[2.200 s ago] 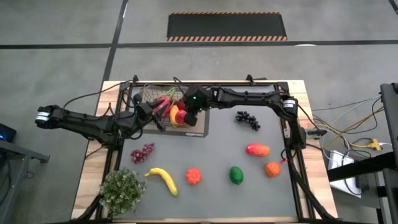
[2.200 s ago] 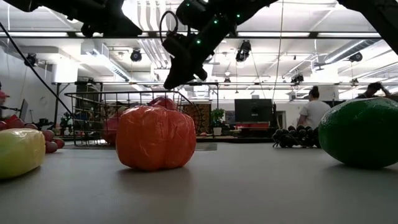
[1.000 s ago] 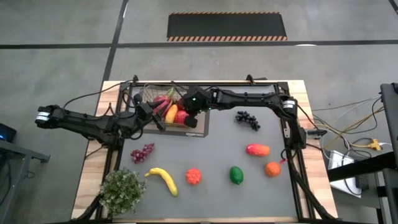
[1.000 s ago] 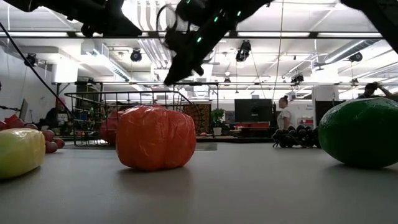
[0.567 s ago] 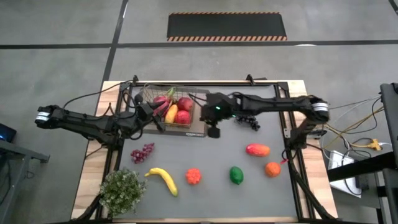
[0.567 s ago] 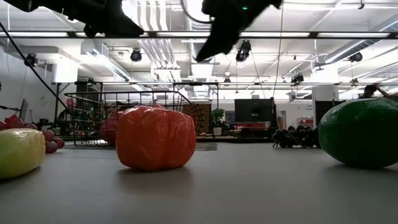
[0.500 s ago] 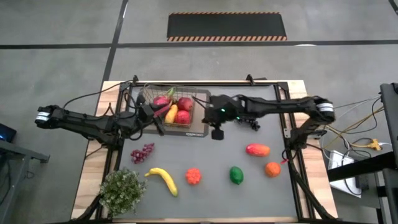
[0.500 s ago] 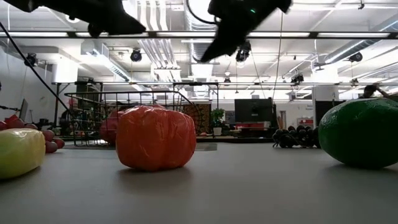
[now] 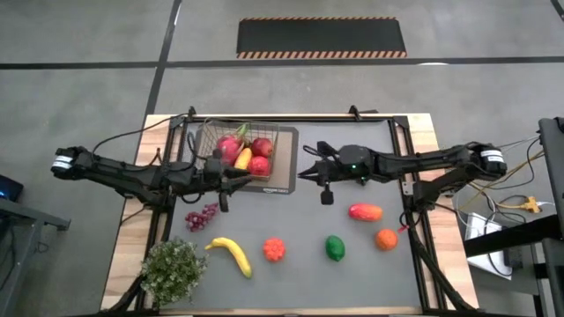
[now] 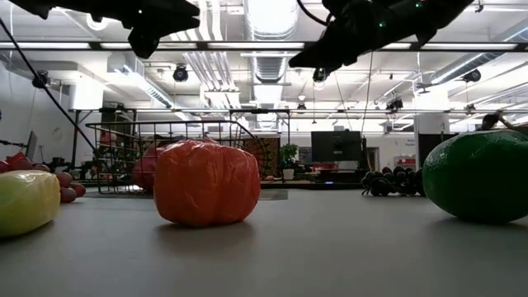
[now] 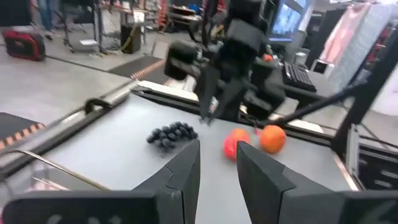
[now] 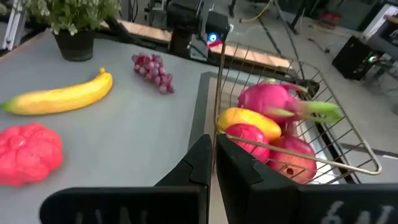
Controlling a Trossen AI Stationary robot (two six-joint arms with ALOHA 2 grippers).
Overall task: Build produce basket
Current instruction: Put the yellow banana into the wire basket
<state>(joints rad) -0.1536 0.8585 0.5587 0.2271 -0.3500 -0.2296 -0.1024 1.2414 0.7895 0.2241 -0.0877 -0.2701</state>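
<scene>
Four pieces of produce sit in the basket (image 9: 245, 151) at the far left of the grey table (image 9: 352, 273): a pink dragon fruit (image 9: 231, 145), a yellow fruit (image 9: 242, 160) and two red apples (image 9: 261, 155). The basket rests on a flat tan mat (image 9: 278, 180).

The left gripper (image 9: 223, 191) hangs high above the basket's near edge, its arm stretched in from the left edge; its fingers (image 11: 180, 171) stand a little apart with nothing between them, above the wire rim rather than around it. The right gripper (image 9: 326, 195) hangs above the table's middle, just right of the mat, its arm reaching in level from the right side. Its fingers (image 12: 205, 158) are pressed together and carry nothing.

Purple grapes (image 9: 201, 216) lie near the left gripper, toward the front. A banana (image 9: 231, 254), a red bumpy fruit (image 9: 274, 249) and a green fruit (image 9: 334, 247) form a row along the near side, with a potted plant (image 9: 174, 270) at the near-left corner. A red-and-yellow mango (image 9: 365, 212) and an orange (image 9: 385, 239) lie to the right. Black grapes (image 11: 171, 135) lie on the table under the right arm. Bare table lies between the mat and the near row.
</scene>
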